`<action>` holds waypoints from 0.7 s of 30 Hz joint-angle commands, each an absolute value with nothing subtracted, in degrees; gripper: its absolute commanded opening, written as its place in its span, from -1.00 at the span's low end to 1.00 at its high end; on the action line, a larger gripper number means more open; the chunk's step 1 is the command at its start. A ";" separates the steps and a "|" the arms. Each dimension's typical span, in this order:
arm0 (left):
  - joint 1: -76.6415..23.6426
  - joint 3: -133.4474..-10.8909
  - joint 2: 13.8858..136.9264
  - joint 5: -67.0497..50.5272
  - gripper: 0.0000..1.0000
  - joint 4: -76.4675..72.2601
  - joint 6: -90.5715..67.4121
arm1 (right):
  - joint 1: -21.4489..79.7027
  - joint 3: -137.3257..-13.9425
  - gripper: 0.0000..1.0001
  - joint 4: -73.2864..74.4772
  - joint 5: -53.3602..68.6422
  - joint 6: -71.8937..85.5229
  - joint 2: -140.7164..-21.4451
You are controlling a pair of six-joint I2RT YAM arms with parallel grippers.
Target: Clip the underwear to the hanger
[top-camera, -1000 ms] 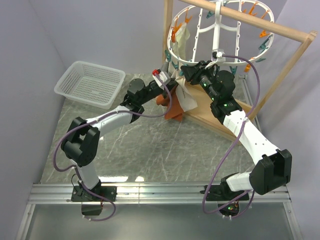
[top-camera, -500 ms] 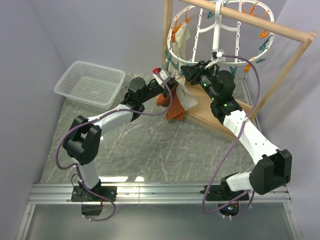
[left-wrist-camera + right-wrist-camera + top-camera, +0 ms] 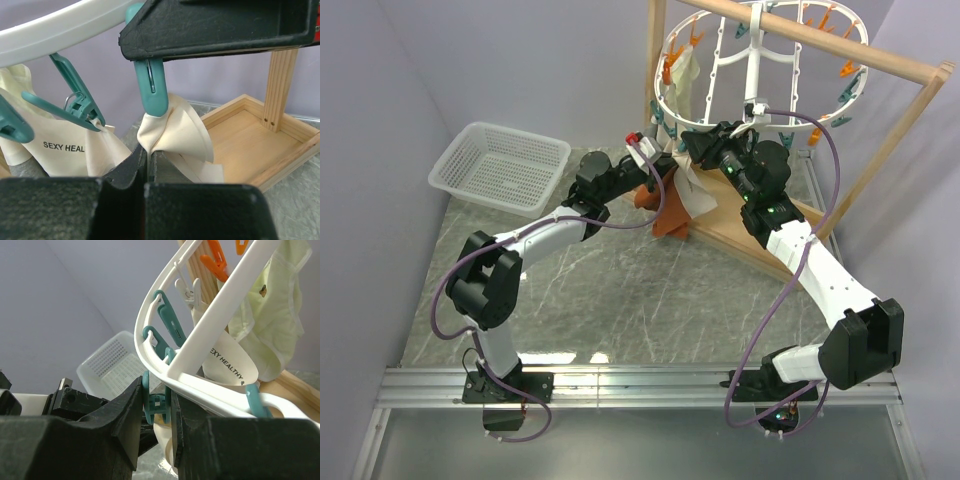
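Limp, light underwear [image 3: 670, 218] hangs below the hanger [image 3: 754, 62] rim, the left gripper [image 3: 148, 162] pinched on its firmer cream waistband [image 3: 175, 135], likely the best hold, while the right gripper [image 3: 156, 402] squeezes a teal clothespin [image 3: 152, 90].

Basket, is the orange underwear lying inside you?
No, the underwear hangs over by the hanger, well apart from the basket.

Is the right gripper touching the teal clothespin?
Touching. The right wrist view shows the right gripper with both fingers pressed against the sides of the teal clothespin, no gap.
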State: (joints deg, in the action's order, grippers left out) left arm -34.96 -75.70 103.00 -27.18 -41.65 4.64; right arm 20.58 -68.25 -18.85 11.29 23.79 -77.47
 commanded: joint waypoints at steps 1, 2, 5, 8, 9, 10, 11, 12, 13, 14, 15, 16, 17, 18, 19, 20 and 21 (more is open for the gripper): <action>-34.98 -78.57 103.36 -29.09 -0.99 -43.07 3.51 | 20.30 -71.10 -1.00 -21.62 15.03 25.66 -78.13; -34.98 -78.75 103.45 -28.92 -0.99 -42.98 3.43 | 20.30 -71.19 -1.00 -21.62 15.29 25.84 -78.13; -34.98 -79.36 103.97 -28.65 -0.99 -42.28 3.34 | 20.39 -71.37 -1.00 -21.53 15.55 25.93 -78.13; -34.98 -79.63 104.33 -28.65 -0.99 -41.92 3.52 | 20.30 -71.37 -1.00 -21.36 15.47 25.75 -78.05; -34.98 -79.63 104.41 -28.74 -0.99 -42.01 3.52 | 20.48 -71.37 -1.00 -21.36 15.47 25.66 -77.96; -34.98 -79.72 104.41 -28.91 -0.99 -42.01 3.43 | 20.39 -71.37 -1.00 -21.36 15.47 25.66 -77.96; -34.89 -79.98 104.59 -28.92 -0.99 -41.58 3.34 | 20.48 -71.37 -1.00 -21.27 15.38 25.66 -77.87; -34.89 -79.89 104.68 -28.92 -0.99 -41.57 3.43 | 20.48 -71.37 -1.00 -21.36 15.47 25.66 -77.78; -34.89 -79.98 104.68 -28.92 -0.99 -41.57 3.51 | 20.39 -71.37 -1.00 -21.36 15.38 25.58 -77.87; -34.89 -79.98 104.76 -28.92 -0.99 -41.49 3.52 | 20.56 -71.45 -1.00 -21.44 15.47 25.66 -77.78; -34.89 -79.89 104.77 -28.74 -0.99 -41.57 3.43 | 20.48 -71.46 -1.00 -21.36 15.56 25.58 -77.78; -34.89 -79.89 104.77 -28.91 -0.99 -41.57 3.25 | 20.39 -71.54 -1.00 -21.36 15.56 25.49 -77.96; -34.98 -79.98 104.77 -29.00 -0.99 -41.66 3.34 | 20.48 -71.46 -1.00 -21.27 15.38 25.40 -77.96; -34.98 -79.98 104.68 -29.00 -0.99 -41.75 3.08 | 20.48 -71.37 -1.00 -21.27 15.47 25.40 -77.96; -34.89 -80.15 104.68 -29.00 -0.99 -41.75 2.99 | 20.39 -71.28 -1.00 -21.27 15.38 25.23 -77.87; -34.89 -80.33 104.68 -29.18 -0.99 -41.66 2.99 | 20.39 -71.11 -1.00 -21.44 15.38 25.05 -77.87; -34.98 -80.42 104.68 -29.27 -0.99 -41.66 2.81 | 20.39 -71.02 -1.00 -21.53 15.38 24.96 -77.87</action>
State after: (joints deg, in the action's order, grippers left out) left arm -34.96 -77.19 104.84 -27.46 -39.90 4.25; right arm 20.56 -68.36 -18.85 11.70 23.97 -77.47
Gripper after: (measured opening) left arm 0.029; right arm 0.310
